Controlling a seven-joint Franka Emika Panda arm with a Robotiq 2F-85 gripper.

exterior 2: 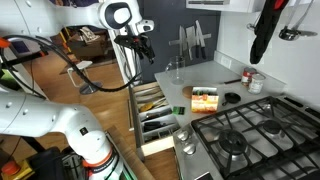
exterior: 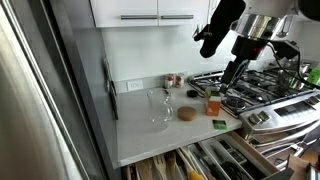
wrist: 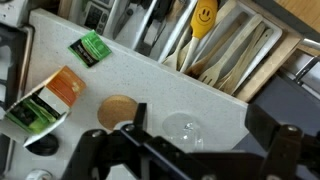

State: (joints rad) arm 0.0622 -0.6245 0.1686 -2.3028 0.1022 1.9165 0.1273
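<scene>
Dark fingers (wrist: 100,155) of the gripper (wrist: 195,140) fill the bottom edge of the wrist view, spread wide apart and holding nothing. Between them, further down on the white counter (wrist: 250,105), stands a clear glass pitcher (wrist: 185,130), seen from above and upright. The gripper hovers well above it and touches nothing.

Just beside the pitcher lies a round wooden disc (wrist: 117,112). Beyond the disc rests an orange box (wrist: 45,103), standing upright, and near it a small green packet (wrist: 90,48). Along the counter's front edge an open drawer (wrist: 240,50) shows cutlery and wooden utensils in compartments, among them a yellow spatula with a smiling face (wrist: 203,18).

In both exterior views the gripper (exterior: 232,72) (exterior 2: 137,48) hangs in the air with its jaws parted. The pitcher (exterior: 159,108) (exterior 2: 172,68) stands on the counter (exterior: 140,135) (exterior 2: 205,72), towards the wall. In an exterior view the wooden disc (exterior: 187,114), the orange box (exterior: 213,103) and the green packet (exterior: 219,124) lie between the pitcher and a gas stove (exterior: 265,85). The drawer (exterior 2: 152,115) stands pulled out below the counter, next to the stove (exterior 2: 240,135).
</scene>
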